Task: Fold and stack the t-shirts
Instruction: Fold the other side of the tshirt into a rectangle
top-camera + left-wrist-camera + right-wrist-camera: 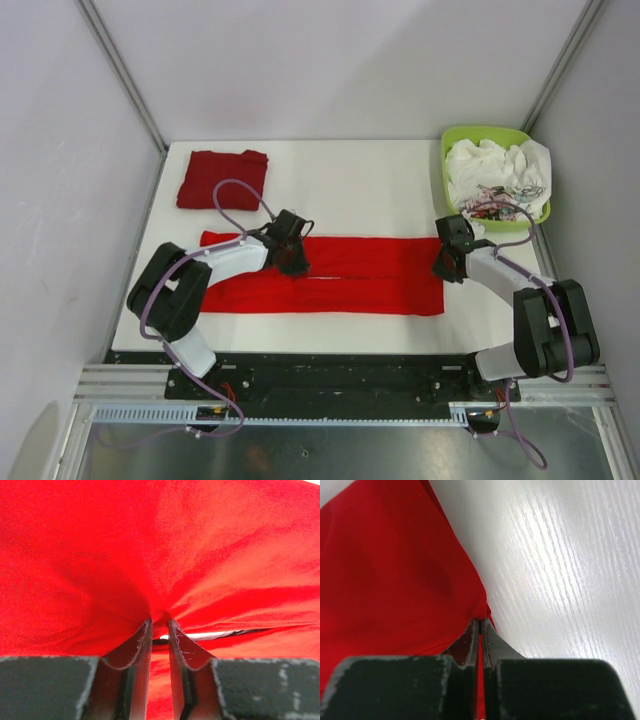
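A bright red t-shirt (370,275) lies folded into a long flat strip across the middle of the white table (350,190). My left gripper (293,262) sits left of the strip's middle, shut on a bunched pinch of its cloth (200,555); the left wrist view shows red fabric squeezed between the fingertips (160,622). A sliver of white and black print (215,635) peeks from the fold. My right gripper (440,268) is at the strip's right end, shut on the shirt's edge (395,580), with the jaws (480,622) almost touching. A darker red t-shirt (222,178) lies folded at the back left.
A lime-green basket (447,175) holding white crumpled cloth (495,170) stands at the back right corner, just behind my right arm. Bare table (570,555) shows to the right of the shirt's edge. Grey walls close in the table on three sides.
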{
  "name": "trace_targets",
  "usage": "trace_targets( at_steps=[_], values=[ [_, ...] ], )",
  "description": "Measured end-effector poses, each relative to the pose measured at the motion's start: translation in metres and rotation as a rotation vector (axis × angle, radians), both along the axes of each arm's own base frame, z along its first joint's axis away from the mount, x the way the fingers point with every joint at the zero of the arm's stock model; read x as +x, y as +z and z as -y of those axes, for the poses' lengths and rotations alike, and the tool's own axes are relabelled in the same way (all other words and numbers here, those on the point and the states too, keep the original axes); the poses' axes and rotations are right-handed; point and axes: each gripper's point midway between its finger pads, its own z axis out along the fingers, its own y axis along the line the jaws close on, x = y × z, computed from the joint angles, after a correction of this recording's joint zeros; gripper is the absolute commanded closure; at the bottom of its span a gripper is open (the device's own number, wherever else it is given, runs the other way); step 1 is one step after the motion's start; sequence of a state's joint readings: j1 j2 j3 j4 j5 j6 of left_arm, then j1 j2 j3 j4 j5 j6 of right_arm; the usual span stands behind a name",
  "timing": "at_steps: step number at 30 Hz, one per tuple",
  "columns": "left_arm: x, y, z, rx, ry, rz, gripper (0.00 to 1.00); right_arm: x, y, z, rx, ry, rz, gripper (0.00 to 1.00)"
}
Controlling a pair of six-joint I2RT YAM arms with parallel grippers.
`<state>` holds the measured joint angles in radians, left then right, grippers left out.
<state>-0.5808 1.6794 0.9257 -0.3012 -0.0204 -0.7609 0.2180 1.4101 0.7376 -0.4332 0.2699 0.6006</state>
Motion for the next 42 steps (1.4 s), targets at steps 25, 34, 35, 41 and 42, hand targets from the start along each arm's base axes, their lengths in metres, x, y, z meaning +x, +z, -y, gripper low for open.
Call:
trace_targets(
  at_steps=[25, 34, 35, 41, 42],
  values=[
    [-0.033, 0.092, -0.099, -0.109, 0.639, 0.124, 0.38, 0.019, 0.058, -0.076, 0.069, 0.28, 0.185, 0.51],
    [-0.067, 0.022, -0.149, 0.033, 1.005, -0.129, 0.36, 0.034, 0.022, -0.115, 0.063, 0.422, 0.114, 0.51],
    [-0.065, 0.02, -0.152, 0.035, 1.031, -0.139, 0.36, 0.035, 0.021, -0.117, 0.061, 0.434, 0.112, 0.51],
    [-0.047, 0.032, -0.153, -0.001, 1.102, -0.128, 0.36, 0.042, 0.024, -0.122, 0.054, 0.473, 0.134, 0.51],
    [-0.043, 0.036, -0.152, -0.011, 1.103, -0.12, 0.36, 0.043, 0.024, -0.123, 0.053, 0.479, 0.138, 0.51]
  ],
)
